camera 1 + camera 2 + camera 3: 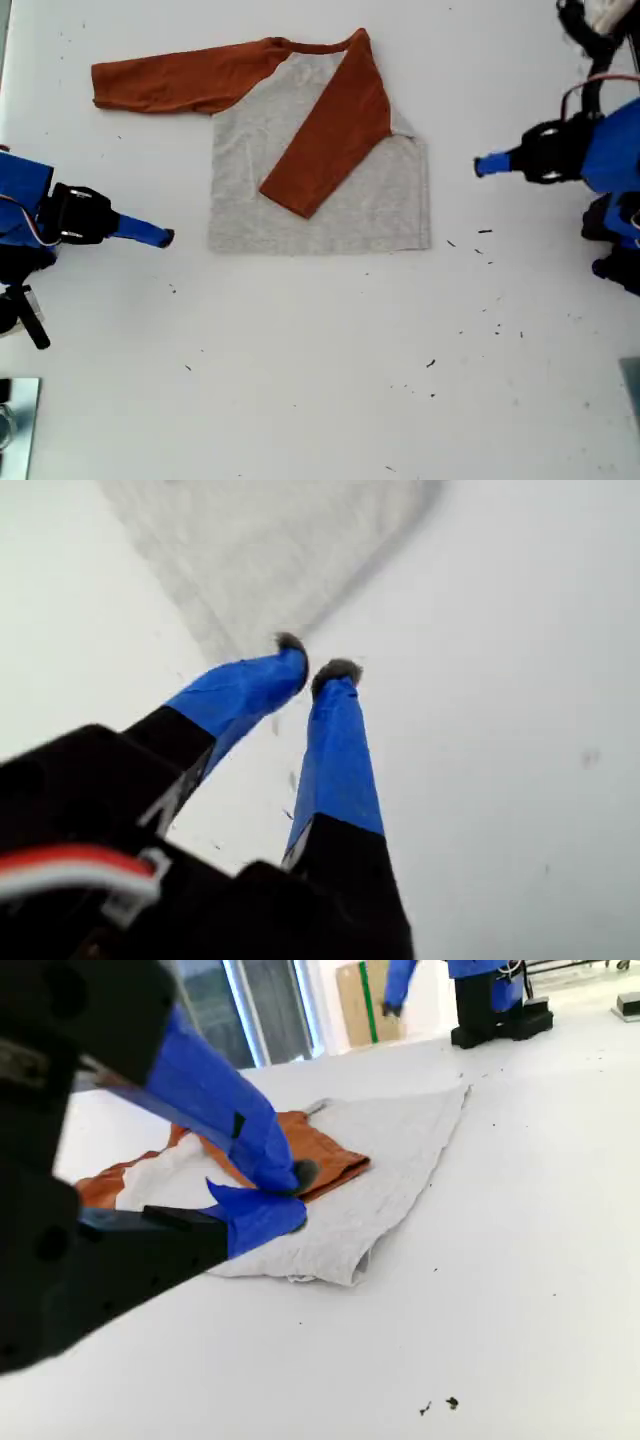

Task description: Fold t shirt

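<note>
my first gripper [318, 670] hangs just off a corner of the grey cloth with its tips nearly together and nothing between them. it sits at the exterior view's left [165, 237], near the shirt's lower hem corner. my second gripper [295, 1195] is slightly parted and empty; it waits at the exterior view's right [480, 166], clear of the cloth. the t shirt [370, 205] lies flat on the white table [320, 380], upper middle of the exterior view. one orange sleeve [335, 135] is already folded across the body, while the other sleeve [180, 78] lies spread toward the exterior view's left. that one likely needs folding next.
</note>
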Controlling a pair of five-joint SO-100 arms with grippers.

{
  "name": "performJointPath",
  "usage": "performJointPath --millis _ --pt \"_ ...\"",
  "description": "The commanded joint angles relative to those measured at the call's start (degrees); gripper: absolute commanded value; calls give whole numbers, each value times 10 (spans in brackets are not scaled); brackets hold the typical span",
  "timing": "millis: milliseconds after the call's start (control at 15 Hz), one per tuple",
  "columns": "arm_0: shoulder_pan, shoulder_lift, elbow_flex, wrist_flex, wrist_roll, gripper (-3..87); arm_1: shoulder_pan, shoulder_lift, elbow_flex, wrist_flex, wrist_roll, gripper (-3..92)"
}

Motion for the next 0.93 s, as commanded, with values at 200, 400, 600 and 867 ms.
performJointPath --millis 200,400,600,867 --pt "-30 -133 -78 -82 -198 -4 -55 209 217 61 64 36" --pt "-195 -541 -531 184 -214 -3 -50 209 233 64 44 36" --pt "-490 -614 -689 304 -19 -3 -55 209 236 62 41 36" --pt "-634 -715 -706 298 50 273 -55 209 237 60 38 36"
